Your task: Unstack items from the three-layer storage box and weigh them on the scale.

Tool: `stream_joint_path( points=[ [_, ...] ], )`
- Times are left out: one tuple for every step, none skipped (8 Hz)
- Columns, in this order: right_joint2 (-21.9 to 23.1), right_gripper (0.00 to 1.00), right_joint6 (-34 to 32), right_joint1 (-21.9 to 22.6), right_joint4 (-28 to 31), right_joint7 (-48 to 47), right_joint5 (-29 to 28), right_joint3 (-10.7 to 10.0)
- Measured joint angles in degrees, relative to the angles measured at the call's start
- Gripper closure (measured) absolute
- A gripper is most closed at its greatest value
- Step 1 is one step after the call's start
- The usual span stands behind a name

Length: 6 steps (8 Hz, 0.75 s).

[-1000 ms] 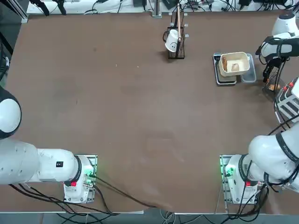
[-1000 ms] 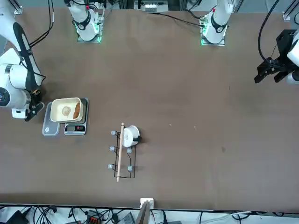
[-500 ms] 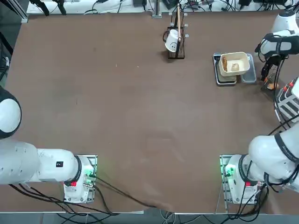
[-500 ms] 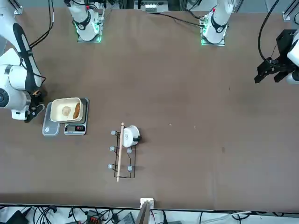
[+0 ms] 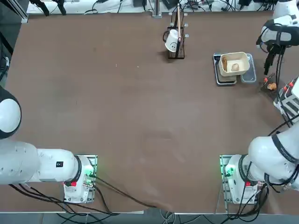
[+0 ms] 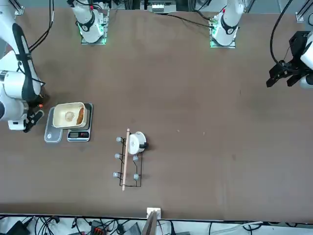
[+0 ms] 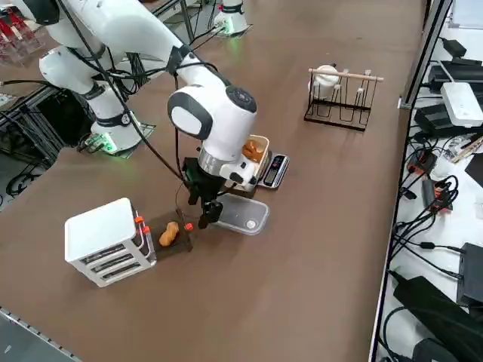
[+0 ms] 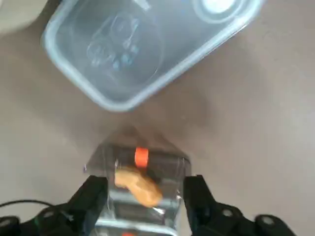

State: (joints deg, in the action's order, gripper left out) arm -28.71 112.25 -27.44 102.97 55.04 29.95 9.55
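The three-layer storage box [image 7: 104,240] is a white tiered unit with one dark tray [image 7: 179,243] pulled out. One of the items, a tan lump [image 7: 169,234] [image 8: 139,183] [image 5: 271,86], lies on that tray beside an orange tab. My right gripper [image 7: 202,216] [image 8: 145,187] [image 5: 267,66] hangs open above the tray, holding nothing and clear of the lump. Other items [image 7: 251,149] [image 5: 231,64] lie in a cream tub [image 5: 242,58] [image 6: 62,108] that stands on the scale [image 5: 224,80] [image 6: 78,135] [image 7: 275,170].
A clear plastic tray [image 7: 243,216] [image 8: 142,49] [image 5: 249,71] lies between the scale and the storage box. A black wire rack [image 5: 177,51] [image 6: 128,176] [image 7: 338,105] carrying a white cup [image 5: 172,41] stands further along the far edge. The table's edge runs close to the storage box.
My right gripper has opened and lifted away from the pulled-out tray. The tan lump stays on the tray.
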Motion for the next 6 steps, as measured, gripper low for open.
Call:
stream_joint_path(
  points=[
    [0.47, 0.15, -0.72, -1.37, -0.19, 6.26, -0.06, -0.23],
    [0.87, 0.15, -0.89, -2.89, 0.22, 11.65, -0.12, -0.42],
    [0.96, 0.15, -0.49, -4.45, 1.46, 15.75, -0.21, -0.47],
    [0.94, 0.15, 0.34, -6.15, 3.03, 18.64, -0.21, -0.53],
    [0.95, 0.15, 1.04, -7.56, 4.07, 20.41, -0.21, -0.57],
    [0.99, 0.15, 1.87, -8.25, 4.82, 21.10, -0.21, -0.57]
  ],
)
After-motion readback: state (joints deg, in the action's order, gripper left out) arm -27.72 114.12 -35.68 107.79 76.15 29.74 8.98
